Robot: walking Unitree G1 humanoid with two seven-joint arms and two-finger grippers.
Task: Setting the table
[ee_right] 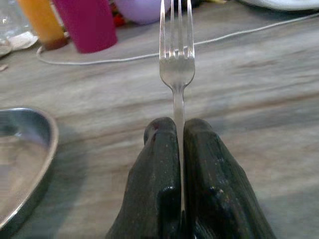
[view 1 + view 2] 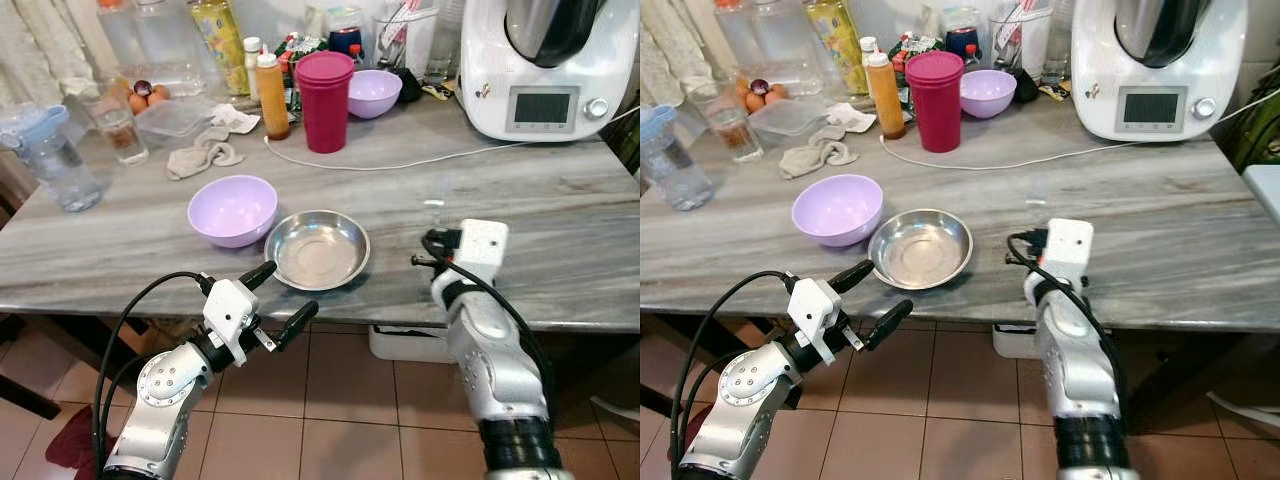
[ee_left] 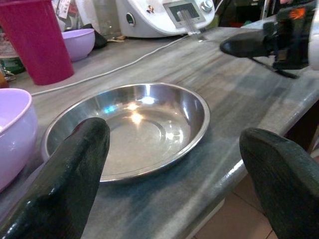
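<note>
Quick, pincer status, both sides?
Left pincer: open, empty, just short of the steel plate.
Right pincer: closed on the fork.

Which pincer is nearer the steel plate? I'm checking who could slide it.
Left. The left pincer hangs open just off the table edge by the steel plate; the right pincer, shut on a fork, is farther to its right.

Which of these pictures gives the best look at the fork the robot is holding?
The right wrist view: the fork fills the middle, its handle pinched between the right gripper fingers, tines pointing away over the table. In the eye views it is just a faint glint beyond that gripper; in the left wrist view, a blurred streak.
</note>
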